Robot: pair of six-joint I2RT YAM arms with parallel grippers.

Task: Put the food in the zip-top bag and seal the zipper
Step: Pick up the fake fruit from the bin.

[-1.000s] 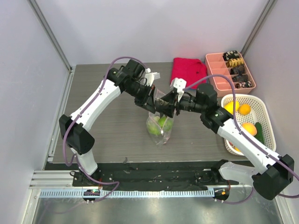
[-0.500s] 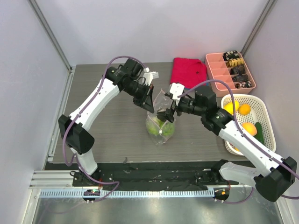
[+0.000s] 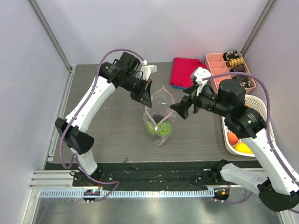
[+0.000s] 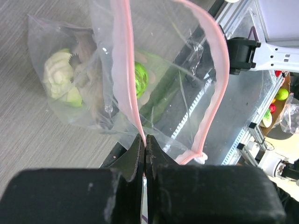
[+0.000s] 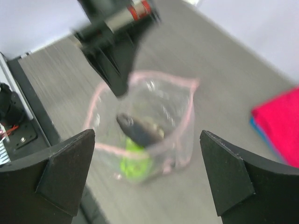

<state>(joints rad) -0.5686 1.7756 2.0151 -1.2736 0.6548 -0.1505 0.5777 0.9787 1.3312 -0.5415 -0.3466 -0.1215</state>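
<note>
The clear zip-top bag [image 3: 159,117] stands upright mid-table, its mouth wide. My left gripper [image 3: 148,102] is shut on the bag's pink zipper [image 4: 125,70] at the left side of the mouth and holds it up. Inside lie green round food [image 4: 60,78], a brighter green piece [image 4: 141,77] and a dark cucumber-like piece [image 5: 139,130]. My right gripper [image 3: 180,111] is open and empty, just right of the bag, a little above its mouth. The right wrist view, blurred, shows the bag [image 5: 145,122] between and beyond its fingers [image 5: 70,172].
A white basket [image 3: 259,106] at the right edge holds orange food [image 3: 241,147] and is partly covered by the right arm. A folded red cloth [image 3: 187,70] and a pink parts tray [image 3: 218,70] lie at the back right.
My right gripper opened at the bag's mouth and drew back to the right. A dark piece now lies in the bag. My left gripper shifted slightly back, still pinching the zipper.
</note>
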